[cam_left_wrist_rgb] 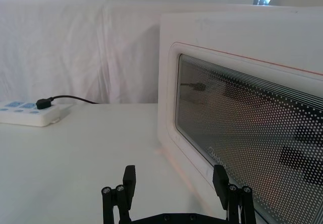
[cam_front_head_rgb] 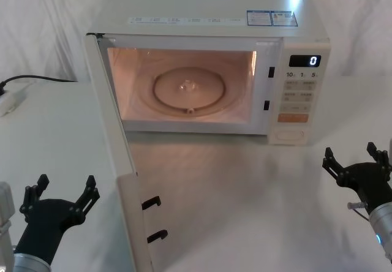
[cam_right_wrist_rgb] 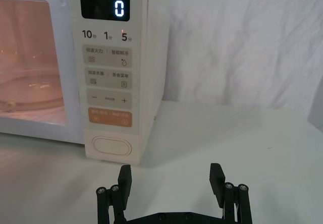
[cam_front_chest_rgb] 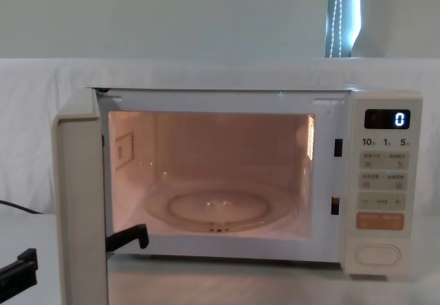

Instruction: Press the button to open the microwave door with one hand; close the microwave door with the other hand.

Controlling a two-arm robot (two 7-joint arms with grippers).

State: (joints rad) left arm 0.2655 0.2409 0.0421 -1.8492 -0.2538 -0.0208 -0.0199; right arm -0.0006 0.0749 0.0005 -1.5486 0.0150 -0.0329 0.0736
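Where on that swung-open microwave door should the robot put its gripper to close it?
Probably no grip is needed. The microwave door stands wide open, hinged on the left, with no handle visible. The left gripper, open and just outside it, could likely push the outer face near the free edge, farthest from the hinge, swinging it shut.

R hand [cam_right_wrist_rgb: 171,181] open, facing button [cam_right_wrist_rgb: 111,147], apart.
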